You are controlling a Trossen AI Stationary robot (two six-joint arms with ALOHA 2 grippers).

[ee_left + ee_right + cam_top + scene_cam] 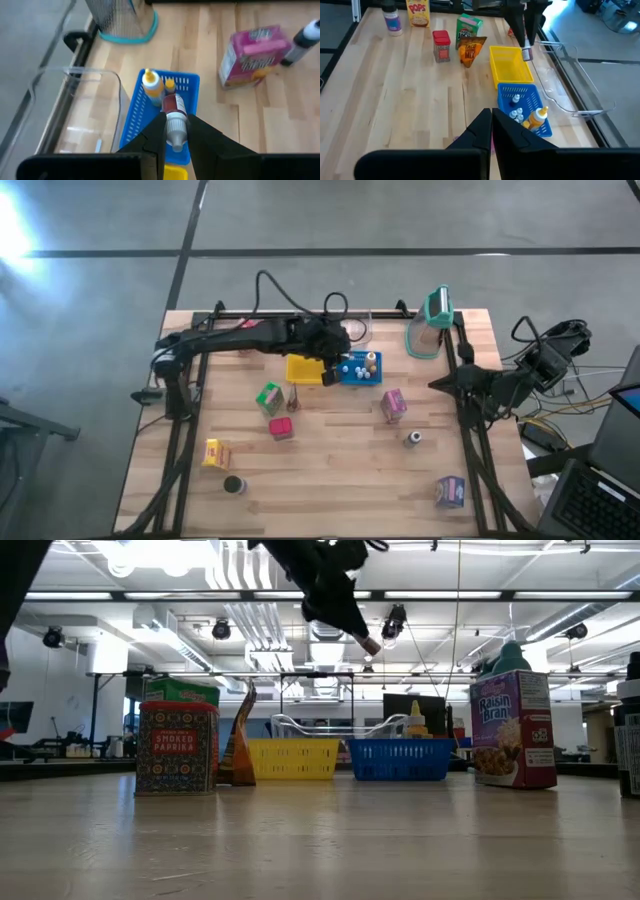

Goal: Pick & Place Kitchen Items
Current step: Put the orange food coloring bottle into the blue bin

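My left gripper [335, 362] hangs high over the blue basket [360, 368] and is shut on a small bottle [175, 117] with a white cap and a dark red body. The low view shows the same gripper [345, 615] well above the table. The blue basket [150, 112] holds a yellow bottle [151, 85] and tiny white-capped bottles [516, 114]. Standing on the table are a pink carton [393, 405], green carton [268, 397], red tin [281, 428], yellow carton [216, 452], purple carton [450, 491] and dark-capped bottle [234, 485]. My right gripper [491, 119] is shut and waits at the table's right edge. My left gripper pinches the small bottle between its two fingers [156, 135] at the white cap end [175, 131], coming from above and slanting. The dark red body [173, 104] sticks out past the fingertips. The bottle [368, 642] is lifted clear, tilted, above the blue basket.
A yellow basket [305, 370] sits just left of the blue one. A clear jug with a teal lid [432, 320] and a clear tray [75, 115] stand along the far edge. An orange bag [294, 398] and a small bottle [415, 438] stand mid-table. Bare wood lies toward the near edge.
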